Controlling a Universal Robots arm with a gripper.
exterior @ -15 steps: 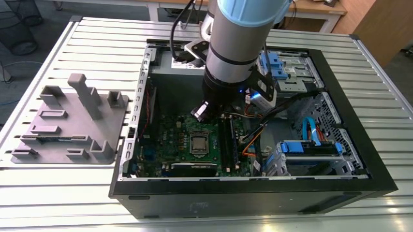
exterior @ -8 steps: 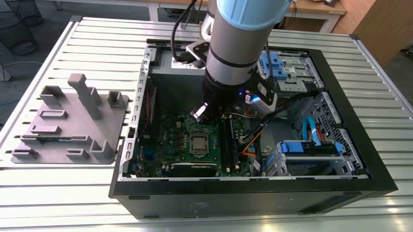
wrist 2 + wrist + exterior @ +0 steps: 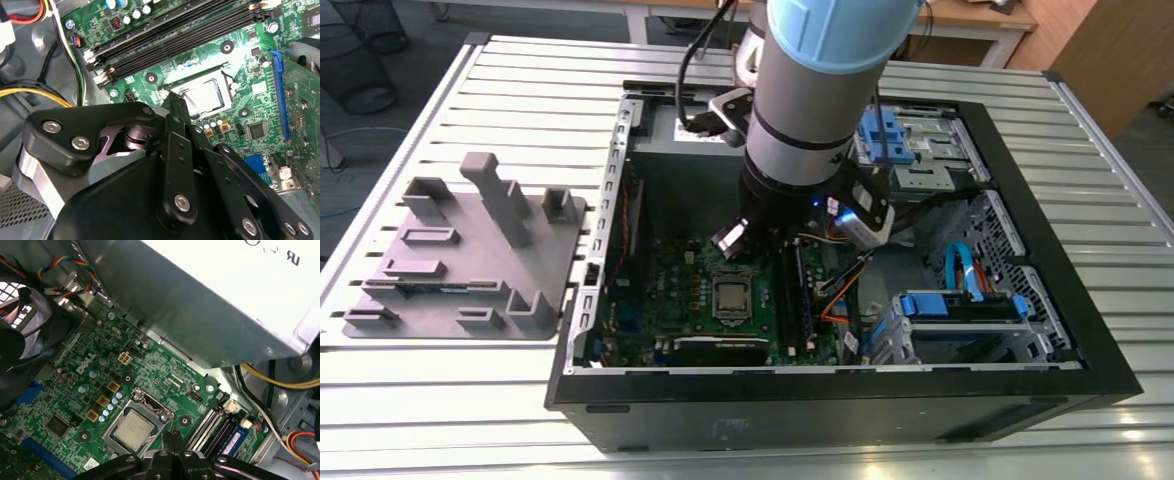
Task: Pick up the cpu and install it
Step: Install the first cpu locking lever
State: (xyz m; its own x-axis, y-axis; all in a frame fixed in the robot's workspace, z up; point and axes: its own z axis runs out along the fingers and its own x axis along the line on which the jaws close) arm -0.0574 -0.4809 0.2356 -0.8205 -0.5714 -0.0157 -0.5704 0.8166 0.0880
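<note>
The cpu (image 3: 134, 427) is a small square chip with a silvery top. It lies flat inside the metal-framed socket (image 3: 150, 409) on the green motherboard (image 3: 75, 390). In the exterior view the cpu (image 3: 730, 297) sits mid-board inside the open computer case. In the second wrist view the cpu (image 3: 206, 95) glares bright. My gripper (image 3: 172, 97) hangs just above the socket's edge, fingers together with nothing between them. Its black fingertips (image 3: 165, 440) stand beside the chip, apart from it. The gripper (image 3: 754, 240) is low inside the case.
A grey plastic holder tray (image 3: 460, 255) lies on the slatted table at the exterior view's left. Black memory slots (image 3: 175, 35) run beside the socket. A grey power supply box (image 3: 225, 300), a fan (image 3: 20, 315), yellow cables (image 3: 35, 92) and blue drive bays (image 3: 961, 300) crowd the case.
</note>
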